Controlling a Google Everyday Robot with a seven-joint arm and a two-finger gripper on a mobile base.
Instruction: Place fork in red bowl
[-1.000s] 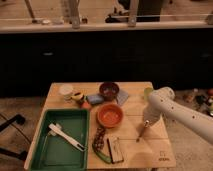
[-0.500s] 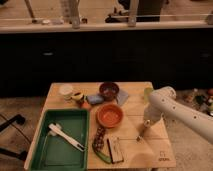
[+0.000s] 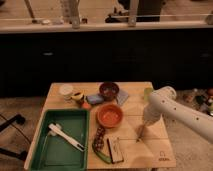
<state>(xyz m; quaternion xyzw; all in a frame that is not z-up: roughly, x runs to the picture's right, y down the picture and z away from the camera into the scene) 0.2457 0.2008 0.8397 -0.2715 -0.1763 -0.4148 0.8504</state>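
The red bowl sits near the middle of the wooden table, in front of a dark bowl. My gripper hangs from the white arm, which reaches in from the right. It points down close to the table top, to the right of the red bowl and apart from it. I cannot make out the slim silvery fork anywhere; it may be at the gripper tip or hidden by it. The white utensil in the green tray is not the fork.
A green tray fills the table's left front. A white cup, a yellow object, a blue sponge and a pale green cup stand along the back. A dark packet and a small box lie in front of the red bowl.
The gripper has risen slightly. Nothing else has moved.
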